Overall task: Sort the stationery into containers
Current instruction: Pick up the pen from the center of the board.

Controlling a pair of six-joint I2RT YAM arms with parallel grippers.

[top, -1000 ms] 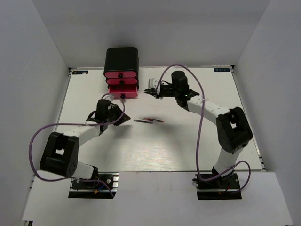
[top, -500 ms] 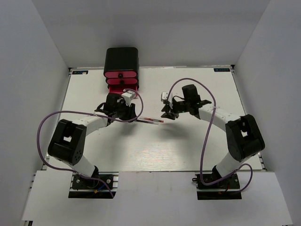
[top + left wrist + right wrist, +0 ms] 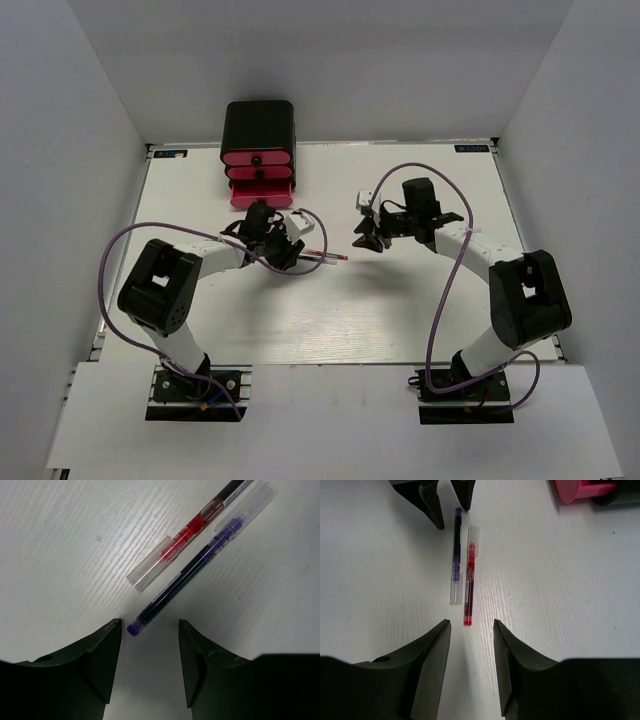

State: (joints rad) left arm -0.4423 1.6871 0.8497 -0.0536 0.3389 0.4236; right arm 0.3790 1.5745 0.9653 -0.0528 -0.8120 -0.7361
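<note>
White table (image 3: 400, 310) inside white walls, with a glossy black cabinet (image 3: 258, 122) at the far edge. Three pink drawers (image 3: 258, 160) stacked in it, the lowest pulled out toward the arms; contents not visible.

On the bare table in front of the cabinet, red pen (image 3: 192, 527) and blue pen (image 3: 185, 572) lying side by side, parallel and just apart, clear caps at opposite ends. Both outside the drawers, between the two grippers.

Low over the table, left gripper (image 3: 149, 626) with jaws spread, the blue pen's dark end just at the gap and touching neither finger. Facing it from the other side, right gripper (image 3: 471, 625) with jaws likewise spread and holding nothing, the red pen's end just ahead of the gap.
</note>
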